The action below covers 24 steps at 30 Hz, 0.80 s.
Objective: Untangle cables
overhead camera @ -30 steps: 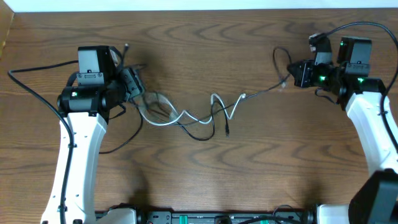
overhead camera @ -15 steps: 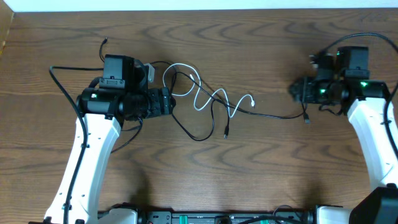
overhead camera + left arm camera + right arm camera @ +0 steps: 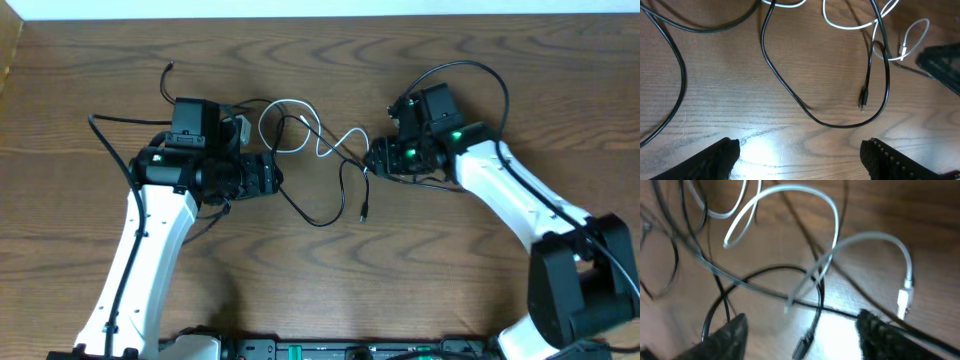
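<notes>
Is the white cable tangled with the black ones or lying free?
Tangled: the white cable and the black cable cross each other at several spots.

My brown wooden table carries a loose tangle: a black cable loops on the wood just ahead of my left gripper, and a white cable arcs ahead of my right gripper, its plug nearest

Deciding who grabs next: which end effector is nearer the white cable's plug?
Right. The right end effector is right beside the white cable's plug; the left end effector lies much farther off, on the plug's other side.
</notes>
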### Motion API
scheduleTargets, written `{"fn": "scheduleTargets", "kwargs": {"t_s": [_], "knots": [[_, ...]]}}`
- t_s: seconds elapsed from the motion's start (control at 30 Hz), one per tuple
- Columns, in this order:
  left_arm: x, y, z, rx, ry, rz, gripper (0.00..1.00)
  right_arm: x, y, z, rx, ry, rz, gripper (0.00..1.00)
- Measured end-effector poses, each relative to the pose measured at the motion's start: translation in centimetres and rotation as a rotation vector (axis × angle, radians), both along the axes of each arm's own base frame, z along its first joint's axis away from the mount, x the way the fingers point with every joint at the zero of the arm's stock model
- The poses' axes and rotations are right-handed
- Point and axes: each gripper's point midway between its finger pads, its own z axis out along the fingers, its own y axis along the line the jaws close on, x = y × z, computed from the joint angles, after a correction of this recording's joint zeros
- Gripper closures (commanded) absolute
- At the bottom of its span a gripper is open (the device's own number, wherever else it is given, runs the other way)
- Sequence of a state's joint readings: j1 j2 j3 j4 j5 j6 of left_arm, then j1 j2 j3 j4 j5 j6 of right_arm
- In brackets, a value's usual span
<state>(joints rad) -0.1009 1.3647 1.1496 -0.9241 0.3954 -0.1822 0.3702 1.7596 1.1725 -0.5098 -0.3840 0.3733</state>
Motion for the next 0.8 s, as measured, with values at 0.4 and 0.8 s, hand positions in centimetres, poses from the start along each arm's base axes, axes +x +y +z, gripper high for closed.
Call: {"fn": "scheduleTargets", "kwargs": {"t_s": [0.4,0.8], "knots": [[0.0,0.0,0.0,0.0,-0.002,0.0,0.18,8.1,1.2,18.4,0.628,-0.417,0.061,0.99],[0.0,0.0,0.0,0.0,-0.002,-0.001,0.18,3.0,-38.2,24.3,-0.491,-0.517,-1.102,0.99]]}}
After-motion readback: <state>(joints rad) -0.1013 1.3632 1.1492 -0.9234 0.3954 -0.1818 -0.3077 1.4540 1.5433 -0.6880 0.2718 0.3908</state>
